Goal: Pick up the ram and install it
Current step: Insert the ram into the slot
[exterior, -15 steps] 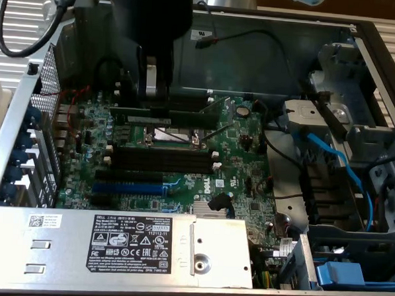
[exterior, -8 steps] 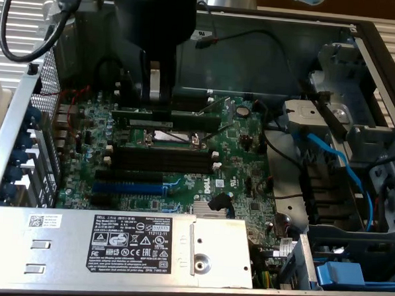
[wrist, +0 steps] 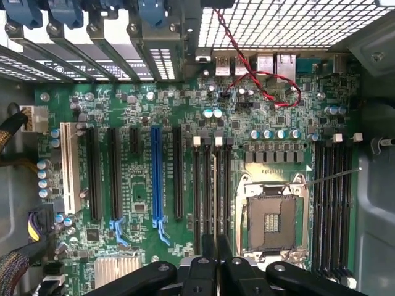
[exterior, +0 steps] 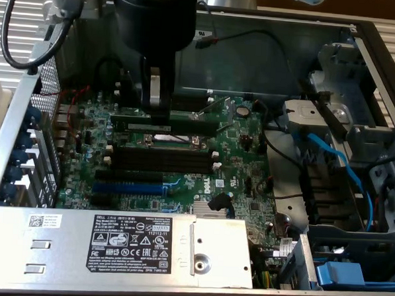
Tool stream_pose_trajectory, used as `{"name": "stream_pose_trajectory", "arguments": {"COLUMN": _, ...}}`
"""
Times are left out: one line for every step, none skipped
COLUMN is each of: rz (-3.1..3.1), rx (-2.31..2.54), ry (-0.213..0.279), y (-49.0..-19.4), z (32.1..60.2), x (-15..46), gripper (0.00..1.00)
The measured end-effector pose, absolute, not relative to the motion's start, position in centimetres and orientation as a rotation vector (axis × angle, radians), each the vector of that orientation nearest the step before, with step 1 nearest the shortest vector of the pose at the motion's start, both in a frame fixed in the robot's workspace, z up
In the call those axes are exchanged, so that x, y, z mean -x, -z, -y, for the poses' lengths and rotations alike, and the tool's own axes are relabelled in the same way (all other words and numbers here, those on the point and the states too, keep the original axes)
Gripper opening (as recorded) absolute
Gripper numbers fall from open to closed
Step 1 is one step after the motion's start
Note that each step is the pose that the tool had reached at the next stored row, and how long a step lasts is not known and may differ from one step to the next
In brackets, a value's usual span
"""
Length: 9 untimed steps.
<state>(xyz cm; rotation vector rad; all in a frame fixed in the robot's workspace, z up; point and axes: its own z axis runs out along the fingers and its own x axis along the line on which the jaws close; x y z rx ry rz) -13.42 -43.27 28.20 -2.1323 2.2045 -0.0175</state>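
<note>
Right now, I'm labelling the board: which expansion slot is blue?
The blue expansion slot, flanked by black slots. No other is blue: the white slot sits at the row's end, the rest are black.

From my remote seat, the exterior view is evenly bright, lit from overhead. The silver power supply cover (exterior: pixel 113 246) at 7 o'clock looks washed pale, and the slatted surface (exterior: pixel 25 19) at 10 o'clock glares white. The arm (exterior: pixel 155 13) throws a soft shadow on the motherboard (exterior: pixel 184 154). In the wrist view the perforated grille (wrist: pixel 278 21) burns out white, and the gripper (wrist: pixel 216 262) reads near-black.
</note>
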Motion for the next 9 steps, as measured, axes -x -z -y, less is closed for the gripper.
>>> {"name": "stream_pose_trajectory", "arguments": {"rz": -2.204, "rx": 2.135, "ry": 0.015, "y": -28.14, "z": 43.27, "x": 13.37, "gripper": 0.12}}
{"name": "stream_pose_trajectory", "arguments": {"rz": -2.204, "rx": 2.137, "ry": 0.013, "y": -28.1, "z": 43.28, "x": 13.33, "gripper": 0.12}}
{"name": "stream_pose_trajectory", "arguments": {"rz": -2.205, "rx": 2.138, "ry": 0.012, "y": -28.07, "z": 43.32, "x": 13.31, "gripper": 0.12}}
{"name": "stream_pose_trajectory", "arguments": {"rz": -2.205, "rx": 2.14, "ry": 0.009, "y": -28.05, "z": 43.41, "x": 13.26, "gripper": 0.12}}
{"name": "stream_pose_trajectory", "arguments": {"rz": -2.206, "rx": 2.143, "ry": 0.005, "y": -28.02, "z": 43.46, "x": 13.21, "gripper": 0.12}}
{"name": "stream_pose_trajectory", "arguments": {"rz": -2.206, "rx": 2.145, "ry": 0.002, "y": -27.98, "z": 43.48, "x": 13.11, "gripper": 0.12}}
{"name": "stream_pose_trajectory", "arguments": {"rz": -2.207, "rx": 2.147, "ry": 0.0, "y": -27.96, "z": 43.52, "x": 13.01, "gripper": 0.12}}
{"name": "stream_pose_trajectory", "arguments": {"rz": -2.207, "rx": 2.148, "ry": -0.002, "y": -27.91, "z": 43.56, "x": 12.96, "gripper": 0.12}}
{"name": "stream_pose_trajectory", "arguments": {"rz": -2.208, "rx": 2.149, "ry": -0.003, "y": -27.85, "z": 43.61, "x": 12.93, "gripper": 0.12}}
